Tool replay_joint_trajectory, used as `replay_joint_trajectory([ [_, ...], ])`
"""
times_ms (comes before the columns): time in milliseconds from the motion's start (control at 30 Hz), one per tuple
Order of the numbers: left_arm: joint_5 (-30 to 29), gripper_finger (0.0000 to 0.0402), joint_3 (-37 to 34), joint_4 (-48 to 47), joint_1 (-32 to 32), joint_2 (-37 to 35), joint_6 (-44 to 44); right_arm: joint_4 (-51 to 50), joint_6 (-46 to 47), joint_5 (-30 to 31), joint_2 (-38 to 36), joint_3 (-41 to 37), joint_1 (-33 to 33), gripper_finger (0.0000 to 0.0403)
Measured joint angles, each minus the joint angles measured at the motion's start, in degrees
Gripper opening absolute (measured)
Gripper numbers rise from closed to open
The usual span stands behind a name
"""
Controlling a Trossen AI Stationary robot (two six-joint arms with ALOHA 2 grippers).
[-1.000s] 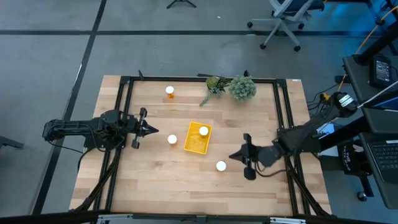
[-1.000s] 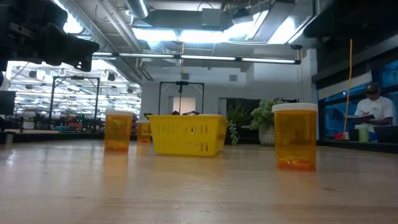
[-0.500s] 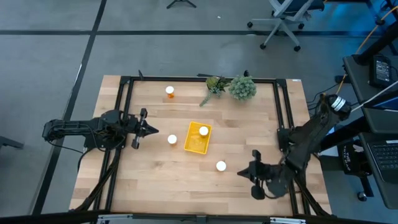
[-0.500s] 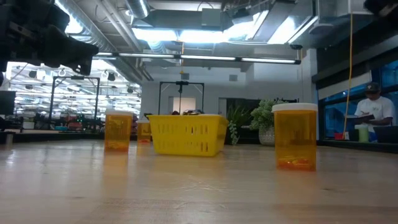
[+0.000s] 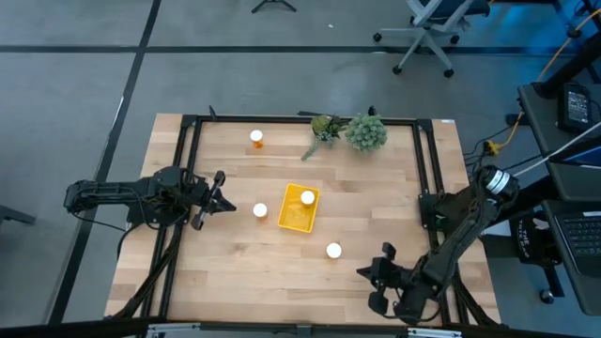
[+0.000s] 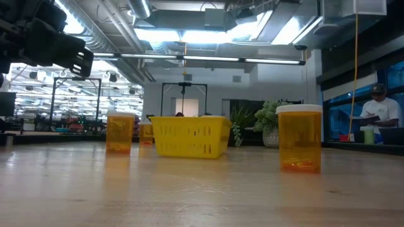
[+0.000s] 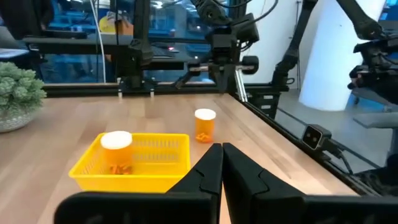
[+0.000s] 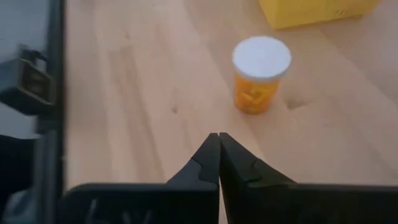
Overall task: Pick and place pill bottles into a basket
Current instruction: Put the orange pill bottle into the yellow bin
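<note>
Judging the loose pill bottle (image 8: 261, 74) light, rigid, slick — best pinched across the body under its cap; right gripper (image 8: 218, 144) clenched empty, left gripper (image 7: 222, 155) likewise.

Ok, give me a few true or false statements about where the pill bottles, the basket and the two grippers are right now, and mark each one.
1. One pill bottle stands inside the yellow basket. True.
2. Three pill bottles stand on the table outside the basket. True.
3. The right gripper holds a bottle. False: it is shut on nothing, near the table's front edge.
4. The left gripper is wide open. False: its fingers are shut.
5. The plant sprigs lie in the basket. False: they sit at the far edge.
</note>
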Motion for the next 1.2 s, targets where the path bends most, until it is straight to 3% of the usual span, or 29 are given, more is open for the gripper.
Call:
replay_joint_trajectory([
  [167,0.0,0.0010,0.0,0.0,0.0,0.0,0.0,-0.1,-3.8,-0.8,0.7,0.0,-2.8,0.0016],
  [333,0.0,0.0009,0.0,0.0,0.0,0.0,0.0,0.1,-3.8,-1.0,0.7,0.0,-4.4,0.0057],
  [933,-0.5,0.0012,0.0,0.0,0.0,0.0,0.0,0.6,-3.9,-2.1,0.7,0.0,-5.1,0.0278],
  [1200,-3.9,0.0015,0.0,-0.1,0.0,0.0,-0.6,0.6,-7.9,-2.1,0.8,0.0,-5.3,0.0308],
])
